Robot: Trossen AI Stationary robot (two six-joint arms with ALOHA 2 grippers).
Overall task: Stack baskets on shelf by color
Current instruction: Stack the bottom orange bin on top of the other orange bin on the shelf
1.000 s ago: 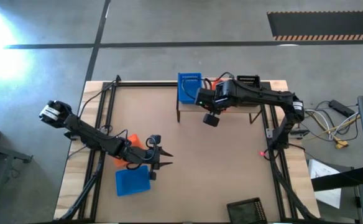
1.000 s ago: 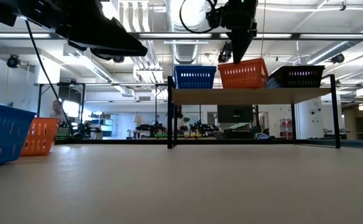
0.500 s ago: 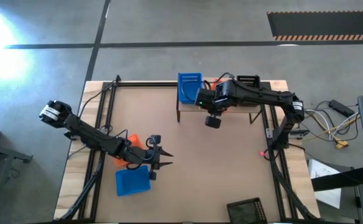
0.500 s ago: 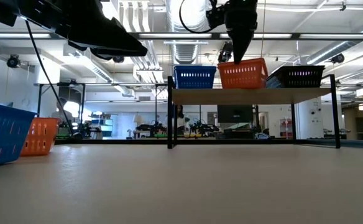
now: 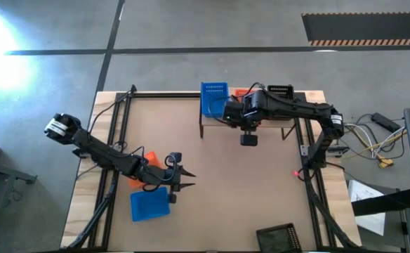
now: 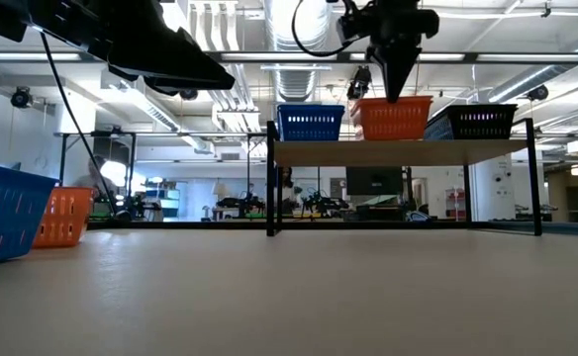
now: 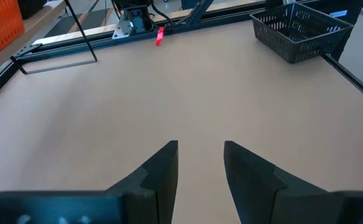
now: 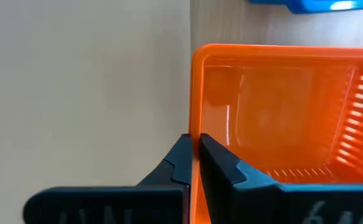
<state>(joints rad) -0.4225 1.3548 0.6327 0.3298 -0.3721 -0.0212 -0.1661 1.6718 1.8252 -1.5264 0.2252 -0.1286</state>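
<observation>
My right gripper (image 8: 194,155) is over the shelf (image 6: 398,151), fingers pinched on the near wall of the orange basket (image 8: 275,118), one finger inside the rim and one outside. That basket sits level on the middle of the plank, with a blue basket (image 6: 311,123) beside it at one end and a black basket (image 6: 477,121) at the other; in the low view the three stand in a row, the orange one just beside the black one. From above, my right arm covers most of the orange basket, so only a sliver of it shows next to the blue one. My left gripper (image 7: 200,165) hangs well above the tabletop (image 5: 219,183) at the near left, fingers apart and holding nothing. Just beside it lie a second blue basket (image 5: 149,204) and a second orange basket (image 5: 143,169), partly hidden under my left arm. Another black basket (image 5: 278,238) sits at the table's near right edge, well apart from both arms.
</observation>
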